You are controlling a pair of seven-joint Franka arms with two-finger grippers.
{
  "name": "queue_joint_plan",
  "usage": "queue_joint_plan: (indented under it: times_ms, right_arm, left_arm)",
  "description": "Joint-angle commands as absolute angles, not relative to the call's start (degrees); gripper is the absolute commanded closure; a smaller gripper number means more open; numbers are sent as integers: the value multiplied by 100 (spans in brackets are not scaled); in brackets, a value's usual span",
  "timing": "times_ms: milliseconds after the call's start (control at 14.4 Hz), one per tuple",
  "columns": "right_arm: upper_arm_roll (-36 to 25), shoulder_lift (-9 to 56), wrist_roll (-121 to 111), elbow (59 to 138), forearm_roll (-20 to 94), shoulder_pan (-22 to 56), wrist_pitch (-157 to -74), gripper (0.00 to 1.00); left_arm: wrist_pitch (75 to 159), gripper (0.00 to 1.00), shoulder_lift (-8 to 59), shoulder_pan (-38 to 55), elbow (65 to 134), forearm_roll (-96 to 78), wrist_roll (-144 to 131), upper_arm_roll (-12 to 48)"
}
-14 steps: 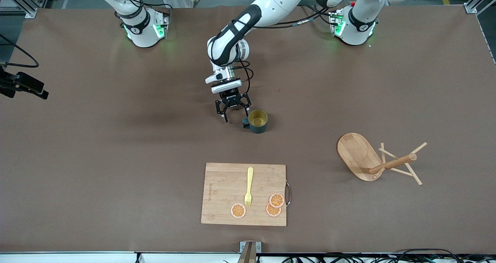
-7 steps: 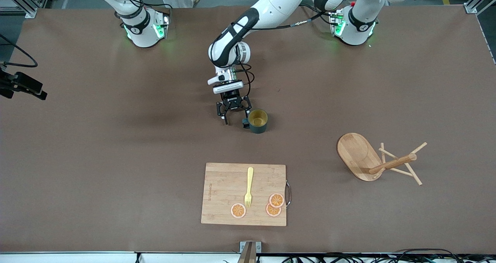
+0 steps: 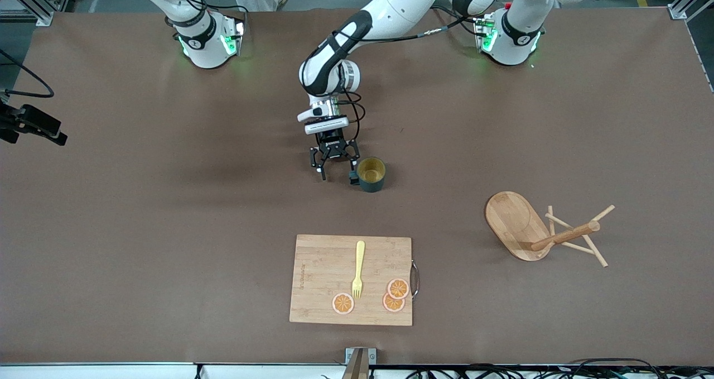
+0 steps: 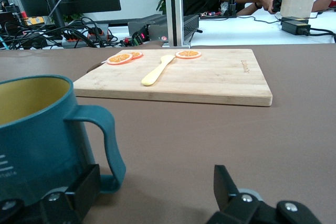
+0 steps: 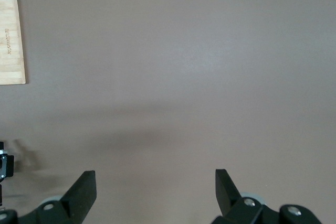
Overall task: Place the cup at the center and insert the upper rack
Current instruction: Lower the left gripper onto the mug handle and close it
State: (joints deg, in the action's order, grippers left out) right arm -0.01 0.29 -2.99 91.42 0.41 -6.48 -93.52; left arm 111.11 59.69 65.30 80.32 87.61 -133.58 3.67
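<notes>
The dark teal cup with its yellow inside stands upright near the table's middle. My left gripper is open and low beside it. In the left wrist view the cup is close up. Its handle sits between the jaws of my left gripper, near one finger. The wooden mug tree lies tipped on its side toward the left arm's end of the table, base on edge, pegs on the table. My right gripper is open and empty above bare table, at the left edge of the front view.
A rectangular cutting board lies nearer the front camera than the cup, carrying a yellow fork and three orange slices. It shows in the left wrist view, and its corner in the right wrist view.
My left gripper has turned and shifted slightly beside the cup. The cup and mug tree have not moved.
</notes>
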Motion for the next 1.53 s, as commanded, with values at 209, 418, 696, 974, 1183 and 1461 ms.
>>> queue_joint_plan:
  times_ms: [209, 418, 696, 974, 1183, 1461]
  right_arm:
    - [26, -105, -404, 9272, -17, -606, -9369, 0]
    - [26, -105, -404, 9264, -18, -606, -9369, 0]
    - [26, -105, -404, 9264, -18, -598, -9369, 0]
    - [26, -105, -404, 9264, -18, -606, -9360, 0]
    - [26, -105, -404, 9264, -18, -606, -9360, 0]
    - [26, -97, -404, 9264, -18, -606, -9360, 0]
  left_arm:
    - [11083, 5, 6065, 6574, 7910, 8956, -13412, 193]
    - [11109, 5, 6073, 6574, 7893, 8965, -13412, 150]
    - [11153, 9, 6117, 6565, 7875, 8965, -13421, 132]
    - [11285, 27, 6108, 6565, 7822, 8965, -13430, 88]
    - [11285, 33, 6091, 6557, 7770, 8947, -13727, 105]
    - [11294, 50, 6108, 6565, 7813, 8965, -13799, 88]
